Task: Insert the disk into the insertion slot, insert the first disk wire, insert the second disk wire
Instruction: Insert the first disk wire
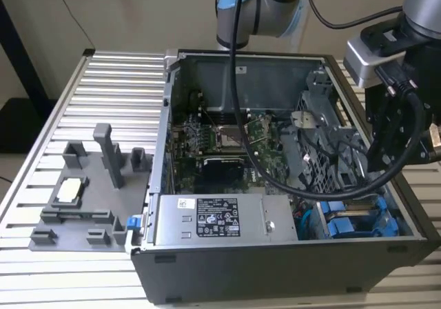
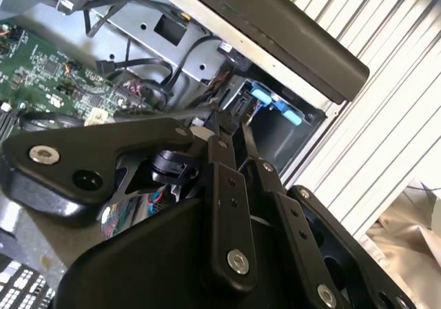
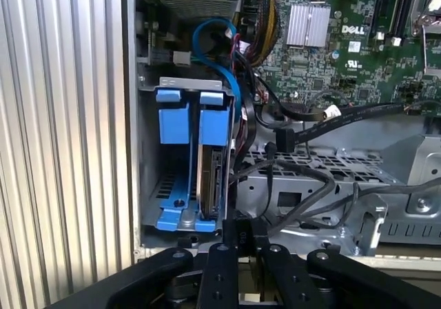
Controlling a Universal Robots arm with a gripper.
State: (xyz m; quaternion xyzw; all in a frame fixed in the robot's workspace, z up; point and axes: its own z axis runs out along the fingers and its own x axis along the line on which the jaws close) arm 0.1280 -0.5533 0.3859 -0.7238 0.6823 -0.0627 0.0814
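Jaws clenched on a small black plug (image 3: 239, 227), just outside the insertion slot (image 3: 150, 150); in the second wrist view the plug is hard to make out against the black linkage, and its cable cannot be traced; the disk (image 3: 209, 178) stands edge-on inside the slot in its blue carrier; in the exterior view this is a blue patch in the PC case (image 1: 275, 271) corner by the counter's (image 1: 103, 74) near edge, partly behind a looping black cable (image 1: 236, 74).

Soft, even light from overhead leaves the ribbed worktop (image 1: 103, 88) pale and faintly glaring, the open case (image 1: 275, 74) shadowed deep inside, and the black tool (image 3: 238, 234) a dim, softly blurred mass close to both wrist cameras.
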